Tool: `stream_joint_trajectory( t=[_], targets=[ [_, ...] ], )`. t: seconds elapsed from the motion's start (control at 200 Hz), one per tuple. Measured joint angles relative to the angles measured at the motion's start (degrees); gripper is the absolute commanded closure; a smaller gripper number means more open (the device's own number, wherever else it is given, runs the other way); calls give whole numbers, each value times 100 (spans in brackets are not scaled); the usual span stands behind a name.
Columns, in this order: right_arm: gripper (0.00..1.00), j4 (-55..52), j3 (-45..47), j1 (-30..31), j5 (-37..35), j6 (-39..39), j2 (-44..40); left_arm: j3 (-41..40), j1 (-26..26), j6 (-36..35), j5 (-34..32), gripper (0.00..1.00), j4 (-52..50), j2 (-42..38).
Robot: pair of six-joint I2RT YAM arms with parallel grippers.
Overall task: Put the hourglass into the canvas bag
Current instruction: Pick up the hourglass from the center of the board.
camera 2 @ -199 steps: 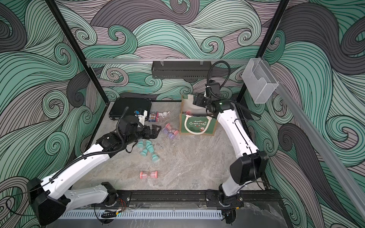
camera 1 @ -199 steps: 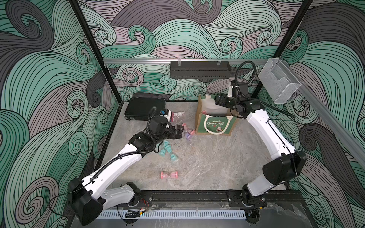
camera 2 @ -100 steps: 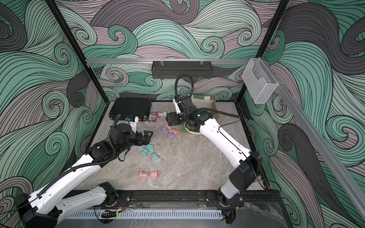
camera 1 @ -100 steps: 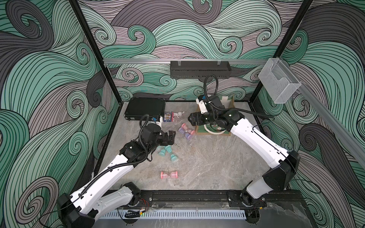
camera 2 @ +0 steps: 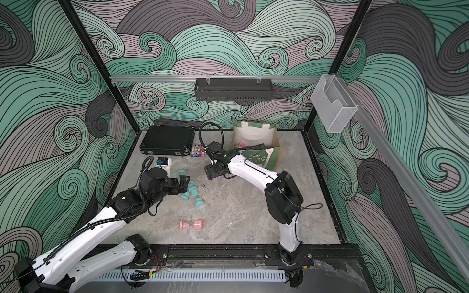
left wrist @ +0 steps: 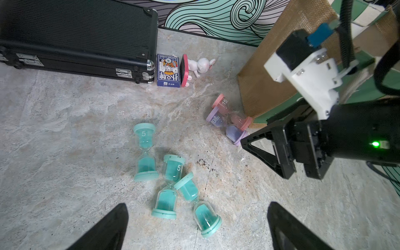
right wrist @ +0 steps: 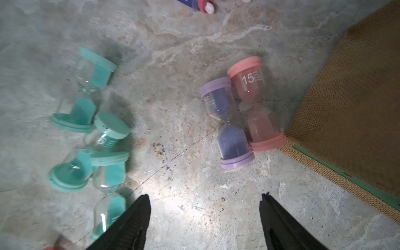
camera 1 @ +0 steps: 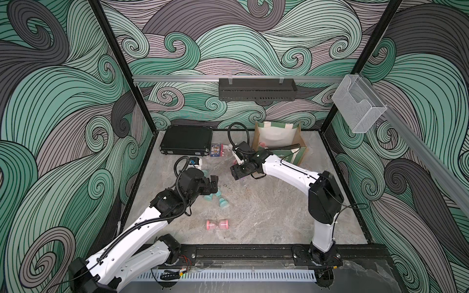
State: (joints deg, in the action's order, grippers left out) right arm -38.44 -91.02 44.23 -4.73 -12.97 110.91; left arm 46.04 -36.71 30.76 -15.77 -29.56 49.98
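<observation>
**A:** Where is the canvas bag (camera 1: pixel 278 132) sitting?

**B:** It is standing open at about one o'clock on the table (camera 1: pixel 279 215), with the black case (camera 1: pixel 186 139) lying at eleven o'clock. Something pink (camera 1: pixel 262 145) is showing inside the bag, but I cannot tell what it is.

**A:** And the hourglasses?

**B:** A purple hourglass (right wrist: pixel 226 127) and a pink hourglass marked 15 (right wrist: pixel 255 108) are lying side by side, touching. They are just beside the bag's corner, at its seven o'clock. Three teal hourglasses (left wrist: pixel 171 179) are lying in a loose cluster toward nine o'clock. A lone pink hourglass (camera 1: pixel 217 225) is lying near six o'clock, well apart from the rest.

**A:** What is the right gripper (right wrist: pixel 205 195) doing?

**B:** It is hovering near the purple and pink pair with its jaws standing wide apart, gripping nothing.

**A:** And the left gripper (left wrist: pixel 198 204)?

**B:** It is hanging over the teal cluster with its jaws likewise spread wide, holding nothing.
</observation>
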Motion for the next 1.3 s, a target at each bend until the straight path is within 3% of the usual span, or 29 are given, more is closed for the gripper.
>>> stream_joint_trajectory(
  t=[0.655,1.301],
  targets=[
    [27,247,-407,-2,-568,442,1255,-203,20,144,-306,1,-22,-177],
    [42,330,-313,184,-490,476,1300,-203,22,188,-308,1,2,-168]
  ],
)
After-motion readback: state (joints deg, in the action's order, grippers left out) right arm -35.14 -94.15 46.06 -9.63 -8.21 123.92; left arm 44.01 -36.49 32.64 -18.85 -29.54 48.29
